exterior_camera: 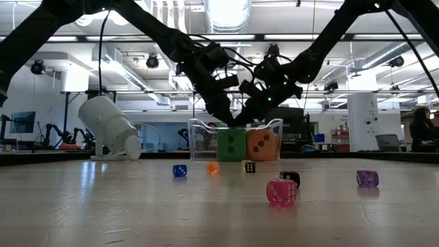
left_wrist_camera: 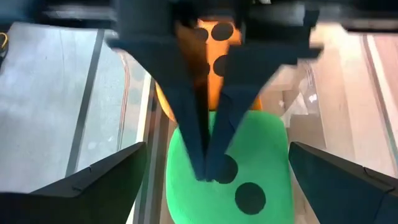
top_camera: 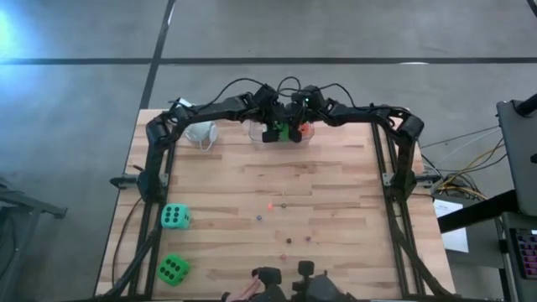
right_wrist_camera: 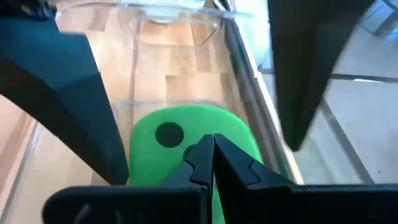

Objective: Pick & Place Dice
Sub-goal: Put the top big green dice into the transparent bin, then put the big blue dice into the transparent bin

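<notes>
2 big dice binned, 2 still waiting

Both grippers hang over the clear plastic bin (top_camera: 283, 132) at the middle of the tabletop's far edge. Inside it a green die (exterior_camera: 231, 145) and an orange-red die (exterior_camera: 261, 145) sit side by side, soft rounded cubes with black pips. The left gripper (left_wrist_camera: 211, 186) straddles the green die with fingers spread wide; the right gripper (right_wrist_camera: 212, 158) is pressed together, its tips on that die's top. I judge this a release step. Next: lift clear, then fetch the teal die (top_camera: 174, 216) or the second green die (top_camera: 172, 269) near the left edge. Several tiny hard dice (exterior_camera: 282, 192) dot the wooden tabletop (top_camera: 336, 193); a white cylindrical device stands tilted on its base.
</notes>
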